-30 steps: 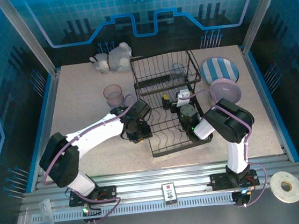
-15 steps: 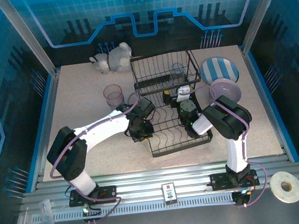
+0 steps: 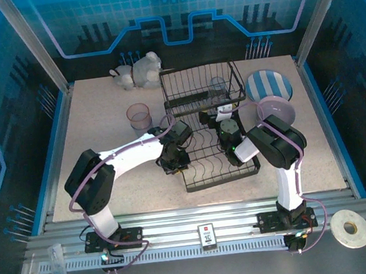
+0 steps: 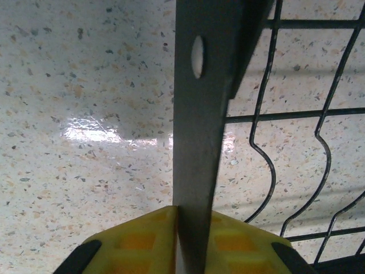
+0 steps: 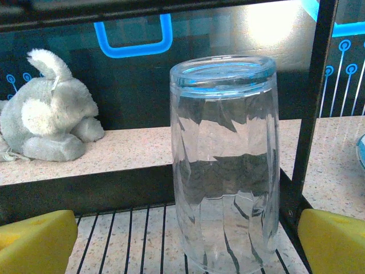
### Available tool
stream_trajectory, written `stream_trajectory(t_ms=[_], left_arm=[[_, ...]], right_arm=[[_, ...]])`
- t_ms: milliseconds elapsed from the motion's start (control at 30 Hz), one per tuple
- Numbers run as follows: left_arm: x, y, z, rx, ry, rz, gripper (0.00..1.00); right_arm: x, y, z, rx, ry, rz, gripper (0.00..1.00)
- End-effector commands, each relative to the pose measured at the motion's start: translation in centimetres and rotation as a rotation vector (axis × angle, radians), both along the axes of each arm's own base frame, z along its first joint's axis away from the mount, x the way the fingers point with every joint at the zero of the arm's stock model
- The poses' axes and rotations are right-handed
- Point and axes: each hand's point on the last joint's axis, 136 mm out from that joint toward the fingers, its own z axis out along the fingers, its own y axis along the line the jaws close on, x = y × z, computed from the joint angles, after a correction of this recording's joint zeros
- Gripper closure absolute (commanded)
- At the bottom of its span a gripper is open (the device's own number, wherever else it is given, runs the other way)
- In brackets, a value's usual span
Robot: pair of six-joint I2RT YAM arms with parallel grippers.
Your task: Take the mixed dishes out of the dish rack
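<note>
Now the left gripper pinches the left edge of the dish rack (steadying it, I judge) while the right gripper, spread wide, is still short of the tumbler inside that rack, so moving farther forward to bring the fingers around it should come next.

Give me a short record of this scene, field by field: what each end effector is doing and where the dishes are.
left end effector: shut on a flat grey bar of the dish rack, at its left side
right end effector: open, fingers lined up in front of the blue-grey tumbler, not touching it
blue-grey tumbler: standing on the rack's wires
pink tumbler: on the table, left of the rack
striped plate: on the table, right of the rack
lavender bowl: beside the plate
plush toy: far edge of the table
</note>
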Motion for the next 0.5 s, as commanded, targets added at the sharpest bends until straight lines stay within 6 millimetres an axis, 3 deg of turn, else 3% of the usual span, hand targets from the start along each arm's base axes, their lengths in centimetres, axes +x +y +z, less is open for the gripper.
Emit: stream_trajectory(t_ms=[0, 67, 467], left_arm=[[-1.0, 0.9, -1.1, 0.057, 0.058, 0.014, 0.93], [-1.1, 0.9, -1.1, 0.056, 0.061, 0.013, 1.0], [-2.3, 1.2, -1.4, 0.104, 0.097, -0.031, 1.0]], right_arm=[[0.9, -0.3, 1.5, 0.033, -0.062, -0.019, 0.0], [1.3, -0.4, 1.6, 0.033, -0.066, -0.023, 0.0], [3.5, -1.1, 1.5, 0.037, -0.086, -0.065, 0.0]])
